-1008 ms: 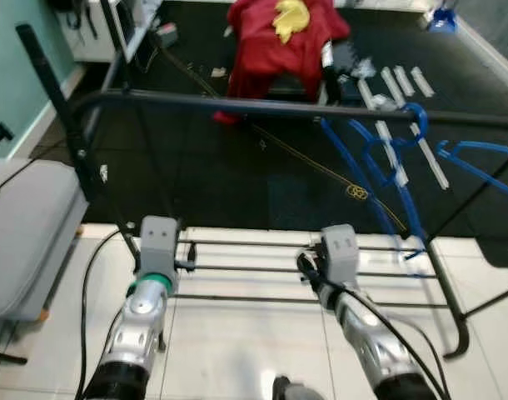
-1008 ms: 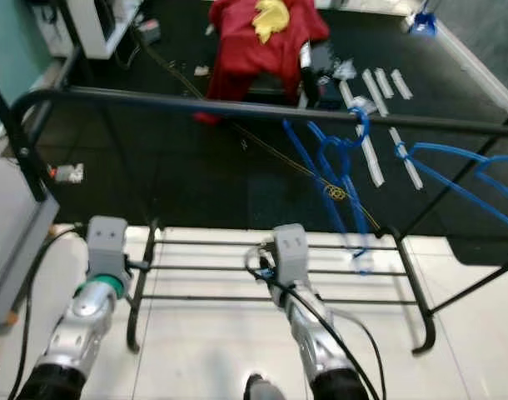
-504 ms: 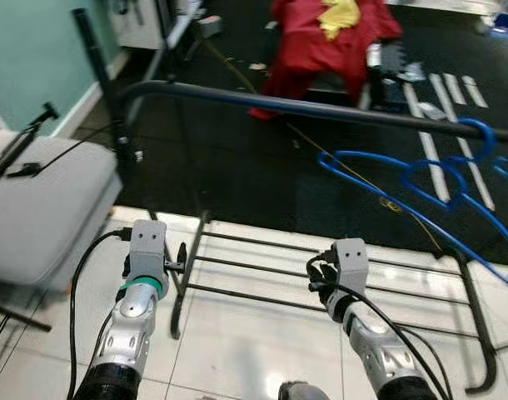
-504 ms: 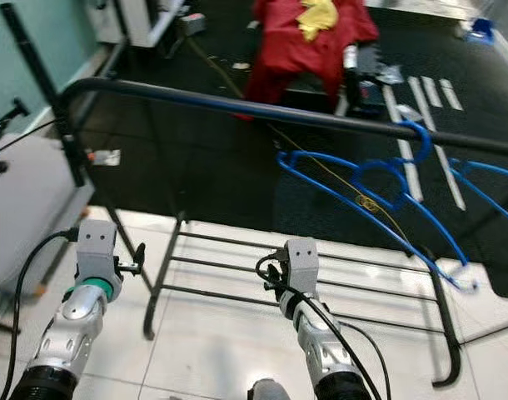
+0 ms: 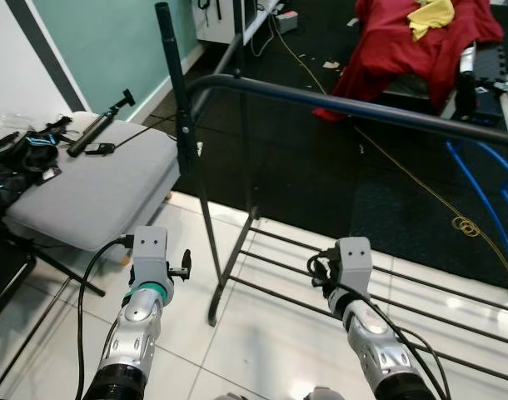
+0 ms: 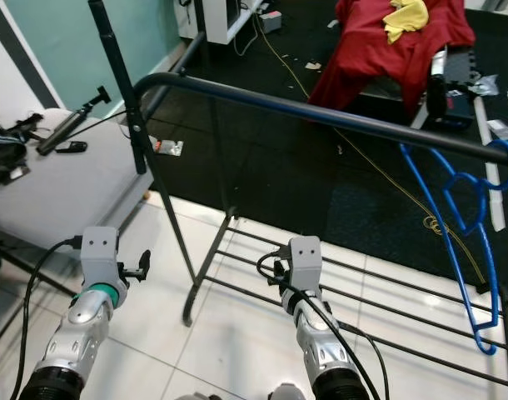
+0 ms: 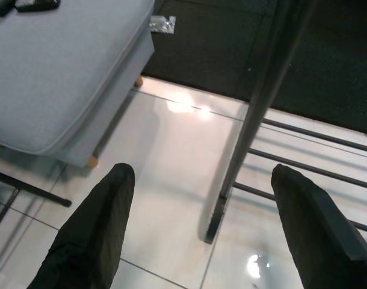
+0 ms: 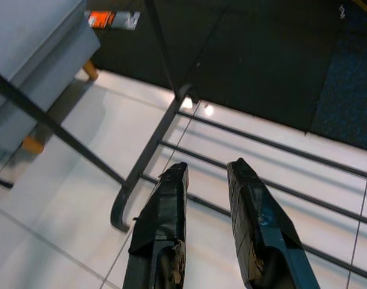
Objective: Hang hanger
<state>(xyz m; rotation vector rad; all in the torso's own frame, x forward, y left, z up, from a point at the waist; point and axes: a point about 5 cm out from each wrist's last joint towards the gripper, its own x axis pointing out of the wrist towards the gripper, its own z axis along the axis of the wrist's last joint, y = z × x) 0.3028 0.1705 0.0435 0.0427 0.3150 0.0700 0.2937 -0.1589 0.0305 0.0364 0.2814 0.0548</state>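
A blue hanger (image 6: 469, 218) hangs by its hook from the black rail (image 6: 321, 118) of a clothes rack, near the rail's right end. Both arms are held low over the white tiles, in front of the rack and well below the rail. My left gripper (image 7: 203, 174) is open wide and empty, above the floor beside the rack's front left foot (image 7: 215, 224). My right gripper (image 8: 207, 173) has a narrow gap between its fingers and nothing in it. It points mostly forward, slightly down, over the rack's lower shelf bars (image 8: 274, 144). Neither gripper touches the hanger.
A grey cushioned seat (image 5: 87, 179) stands to the left with a black tripod stick (image 5: 100, 133) lying on it. The rack's upright pole (image 5: 183, 125) rises at its left end. A red cloth (image 5: 404, 42) lies draped beyond the rack on the dark mat, which a yellow cable (image 5: 466, 225) crosses.
The whole view has swung to the left, so the rack sits further right and the grey seat shows more fully. Both arms keep their low pose.
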